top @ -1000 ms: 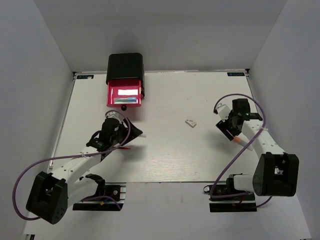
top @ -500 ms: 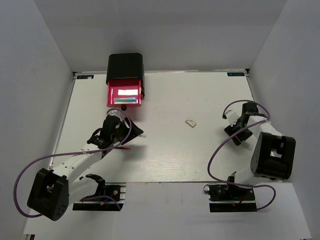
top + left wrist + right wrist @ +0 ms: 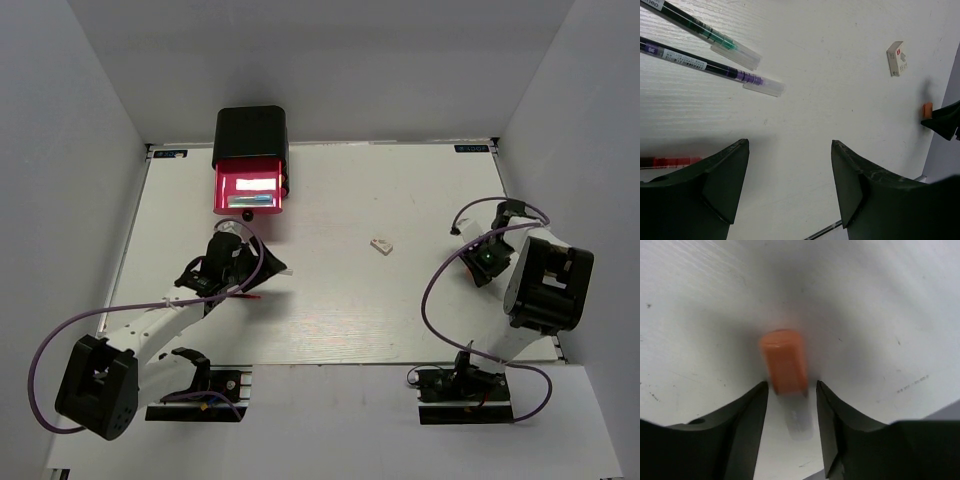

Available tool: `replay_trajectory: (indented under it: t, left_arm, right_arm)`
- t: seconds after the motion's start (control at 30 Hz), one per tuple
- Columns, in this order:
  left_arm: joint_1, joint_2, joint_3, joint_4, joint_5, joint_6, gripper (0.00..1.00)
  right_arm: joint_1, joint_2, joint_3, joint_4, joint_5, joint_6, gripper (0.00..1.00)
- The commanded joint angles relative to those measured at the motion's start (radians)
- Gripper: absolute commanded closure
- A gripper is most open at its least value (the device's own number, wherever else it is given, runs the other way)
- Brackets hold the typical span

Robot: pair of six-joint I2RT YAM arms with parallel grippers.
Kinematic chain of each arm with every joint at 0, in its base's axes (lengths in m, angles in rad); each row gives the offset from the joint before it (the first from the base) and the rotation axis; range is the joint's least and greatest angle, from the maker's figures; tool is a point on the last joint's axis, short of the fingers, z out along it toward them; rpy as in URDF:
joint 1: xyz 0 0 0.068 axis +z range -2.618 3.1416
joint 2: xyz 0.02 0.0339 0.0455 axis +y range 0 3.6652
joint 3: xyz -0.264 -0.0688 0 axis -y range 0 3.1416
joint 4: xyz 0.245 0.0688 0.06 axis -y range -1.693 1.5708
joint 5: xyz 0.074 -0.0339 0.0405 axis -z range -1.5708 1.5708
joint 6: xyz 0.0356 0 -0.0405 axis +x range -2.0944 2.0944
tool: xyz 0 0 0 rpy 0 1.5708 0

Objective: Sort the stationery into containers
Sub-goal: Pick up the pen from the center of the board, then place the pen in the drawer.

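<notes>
Right wrist view: right gripper (image 3: 791, 386), jaws closely flanking an orange-capped pen (image 3: 784, 360), grip uncertain; left gripper (image 3: 790, 147) wide open, empty.

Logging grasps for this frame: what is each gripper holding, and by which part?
Left gripper: nothing, jaws open. Right gripper brackets the orange-capped pen where cap meets clear barrel; whether it is gripped cannot be told.

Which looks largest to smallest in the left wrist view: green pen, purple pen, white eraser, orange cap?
Purple pen and green pen: alike, both cut off by the frame, unranked.
Then white eraser.
Then orange cap, though it lies farthest away.
</notes>
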Motion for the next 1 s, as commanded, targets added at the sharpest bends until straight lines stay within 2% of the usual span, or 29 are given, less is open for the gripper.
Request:
replay_trajectory:
  t: [0.0, 0.03, 0.13, 0.17, 0.27, 0.43, 0.67, 0.7, 0.8, 0.83, 0.97]
  left_arm:
    - [-0.005, -0.025, 0.026, -0.003, -0.006, 0.003, 0.24]
    - [-0.005, -0.037, 0.012, -0.003, -0.006, -0.01, 0.24]
    - [-0.005, -0.08, -0.02, -0.003, -0.016, -0.034, 0.24]
    - [-0.005, -0.108, -0.04, -0.003, -0.028, -0.034, 0.24]
    - [-0.005, -0.157, -0.084, -0.003, -0.039, -0.063, 0.24]
    - [-0.005, -0.257, -0.135, -0.026, -0.06, -0.097, 0.24]
    - [-0.005, -0.33, -0.155, -0.06, -0.102, -0.106, 0.24]
    - [-0.005, -0.344, -0.155, -0.06, -0.112, -0.117, 0.24]
    - [-0.005, -0.356, -0.166, -0.06, -0.112, -0.128, 0.24]
    - [-0.005, -0.356, -0.166, -0.06, -0.112, -0.128, 0.24]
    - [-0.005, -0.366, -0.166, -0.069, -0.121, -0.128, 0.24]
  right_arm:
    - [-0.007, 0.084, 0.04, -0.099, -0.12, -0.095, 0.56]
    - [-0.004, 0.107, 0.078, -0.17, -0.17, -0.121, 0.67]
    - [0.004, 0.158, 0.135, -0.264, -0.216, -0.147, 0.81]
    - [0.011, 0.164, 0.144, -0.293, -0.266, -0.161, 0.88]
    - [0.037, 0.141, 0.177, -0.333, -0.351, -0.196, 0.96]
    - [0.195, 0.07, 0.297, -0.315, -0.497, -0.224, 1.0]
    - [0.45, 0.075, 0.526, -0.053, -0.696, 0.026, 1.0]
    - [0.471, 0.093, 0.572, 0.037, -0.718, 0.085, 1.0]
    - [0.6, 0.18, 0.706, 0.129, -0.752, 0.222, 1.0]
    - [0.64, 0.196, 0.759, 0.242, -0.774, 0.345, 1.0]
    - [0.783, 0.317, 0.962, 0.48, -0.773, 0.557, 1.0]
